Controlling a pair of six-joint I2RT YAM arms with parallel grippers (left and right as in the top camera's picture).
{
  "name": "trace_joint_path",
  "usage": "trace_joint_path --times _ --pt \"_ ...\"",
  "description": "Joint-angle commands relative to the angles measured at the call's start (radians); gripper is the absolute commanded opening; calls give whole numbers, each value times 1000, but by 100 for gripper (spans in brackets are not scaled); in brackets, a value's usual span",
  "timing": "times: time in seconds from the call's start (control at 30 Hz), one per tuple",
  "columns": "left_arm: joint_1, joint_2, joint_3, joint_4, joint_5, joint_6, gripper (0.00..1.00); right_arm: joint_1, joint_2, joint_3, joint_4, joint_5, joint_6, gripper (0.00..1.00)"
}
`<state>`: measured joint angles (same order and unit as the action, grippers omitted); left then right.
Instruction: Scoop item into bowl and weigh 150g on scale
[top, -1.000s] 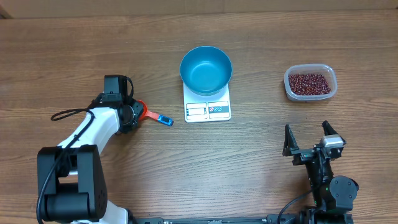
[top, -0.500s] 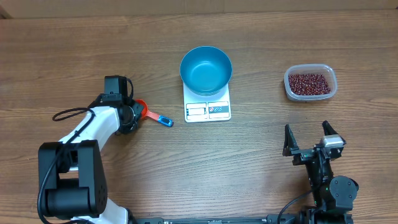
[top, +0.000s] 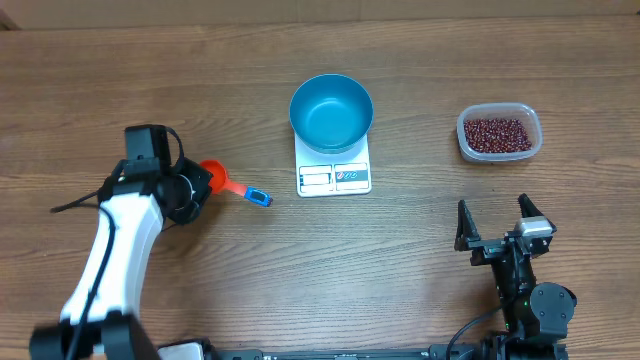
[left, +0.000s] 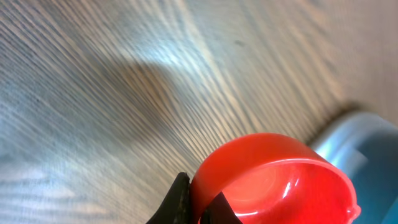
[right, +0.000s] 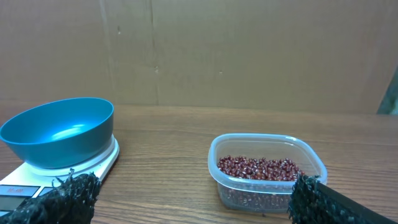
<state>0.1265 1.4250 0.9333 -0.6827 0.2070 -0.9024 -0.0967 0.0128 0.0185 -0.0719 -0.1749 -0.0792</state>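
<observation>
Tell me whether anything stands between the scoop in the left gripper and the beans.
Yes. The blue bowl on the scale sits about on the straight line from the left gripper and its red scoop to the beans in the clear tub.

Robot test bench, likely a lab: bare wood-grain table (top: 400, 270) against a plain brown board backdrop (right: 249, 50).

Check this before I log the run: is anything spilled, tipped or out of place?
Nothing stands out. The blue bowl sits upright on the scale, the beans are all inside the clear tub with none visibly spilled, and the left gripper holds the red scoop.
</observation>
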Motion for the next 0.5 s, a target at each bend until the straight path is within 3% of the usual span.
trace_joint_path --times 0.0,0.13,0.23,0.33,0.47 --pt "4 -95 20 -39 54 77 4 2 -10 -11 3 10 4 100" --pt "4 -163 20 -110 54 76 4 2 -10 -11 7 -30 6 100" --pt "4 -192 20 -156 54 76 4 2 -10 -11 15 -117 108 100" --pt "4 -197 19 -193 58 76 4 2 -10 -11 18 -198 292 100" --pt "4 -197 19 -224 99 70 4 2 -10 -11 19 -382 753 100"
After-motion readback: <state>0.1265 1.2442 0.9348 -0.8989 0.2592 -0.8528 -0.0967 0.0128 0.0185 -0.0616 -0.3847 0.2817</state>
